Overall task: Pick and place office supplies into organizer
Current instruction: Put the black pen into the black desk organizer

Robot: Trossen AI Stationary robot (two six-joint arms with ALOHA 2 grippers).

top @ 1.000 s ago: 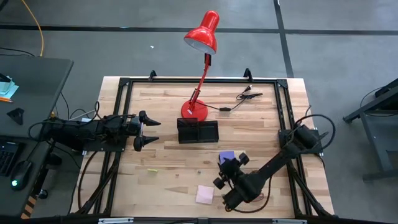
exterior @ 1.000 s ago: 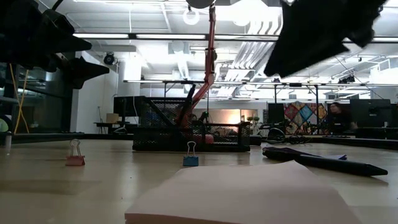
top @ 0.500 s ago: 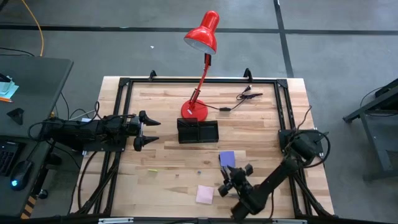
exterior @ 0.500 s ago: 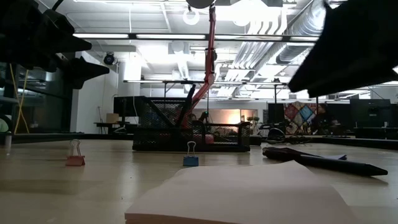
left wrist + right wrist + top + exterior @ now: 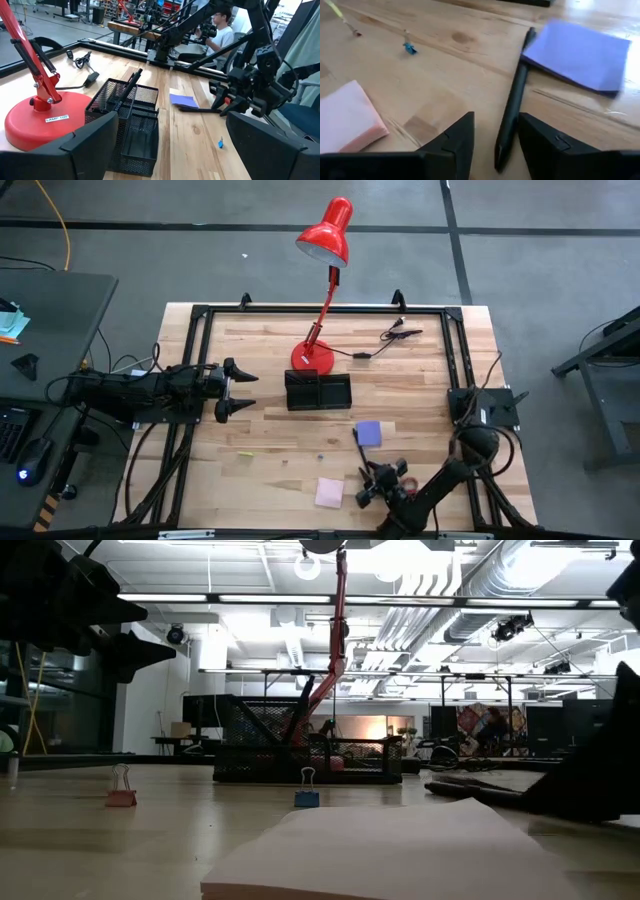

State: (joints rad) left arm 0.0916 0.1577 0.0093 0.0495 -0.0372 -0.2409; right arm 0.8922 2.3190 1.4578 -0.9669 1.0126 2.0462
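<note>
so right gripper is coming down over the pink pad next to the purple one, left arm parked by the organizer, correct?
Not the pink pad. The right wrist view shows the right gripper straddling a black pen lying against the purple pad; the pink pad lies off to one side. The left gripper does wait by the organizer.

The only writing that shows is a small white label on the round base of the red desk lamp, seen in the left wrist view. It appears to read "LAMP 1" followed by characters too small to tell. In the high view the lamp stands at about twelve o'clock on the worktop, and no other text, brand or number can be read.
</note>
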